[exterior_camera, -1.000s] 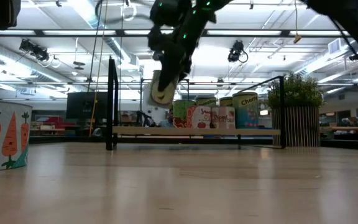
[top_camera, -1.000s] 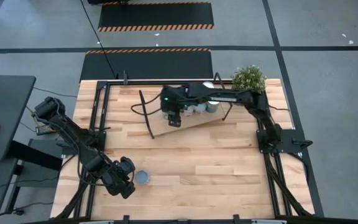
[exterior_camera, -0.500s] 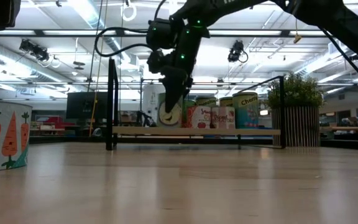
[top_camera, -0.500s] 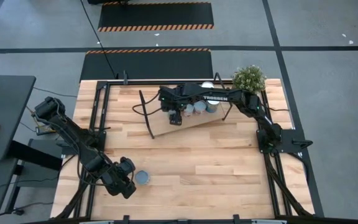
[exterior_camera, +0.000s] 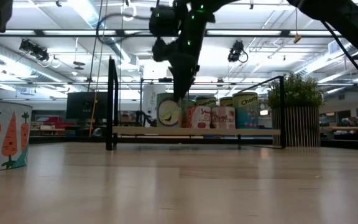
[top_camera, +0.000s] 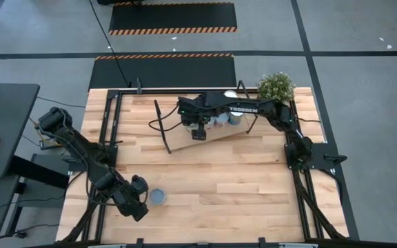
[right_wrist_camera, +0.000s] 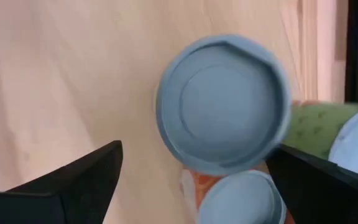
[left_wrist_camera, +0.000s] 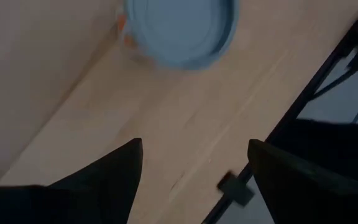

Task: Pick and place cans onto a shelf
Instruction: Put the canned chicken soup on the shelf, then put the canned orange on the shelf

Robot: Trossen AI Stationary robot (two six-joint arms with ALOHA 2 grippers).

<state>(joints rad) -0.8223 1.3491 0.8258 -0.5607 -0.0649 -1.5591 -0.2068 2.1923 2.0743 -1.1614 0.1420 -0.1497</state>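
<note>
Right wrist view shows the right gripper spread wide and seemingly clear above a blue-topped can standing on the shelf between its fingers.

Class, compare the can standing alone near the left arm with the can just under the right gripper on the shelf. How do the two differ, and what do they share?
The lone can stands on the bare tabletop, apart from any other can; the shelf can stands on the shelf at the end of a row of cans. The lone can's label shows carrots; the shelf can's shows a pale round mark. The left gripper sits beside the lone can; the right gripper hangs above the shelf can. Both stand upright.
</note>
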